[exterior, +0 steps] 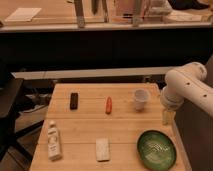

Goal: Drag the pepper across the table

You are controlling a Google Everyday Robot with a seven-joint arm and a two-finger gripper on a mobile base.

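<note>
Bottle [53, 142], white block [102, 149] and green bowl [157, 149] sit along the near edge of the table [125, 127]. Farther back the claw [168, 117] hangs at the right edge, and I cannot tell its state. Beyond it the pepper [108, 105] lies mid-table between a black bar [74, 100] and a white cup [141, 99], well apart from the claw.

Dark wall panel [100, 50], pale ledge [90, 73] beneath — wooden counter [50, 12] above, black chair [10, 107] left

This looks like an office or lab test area: a pale wooden table [125, 131] stands before a long tan counter [47, 11] across the frame's top, the robot's gripper [168, 117] hanging at right.
</note>
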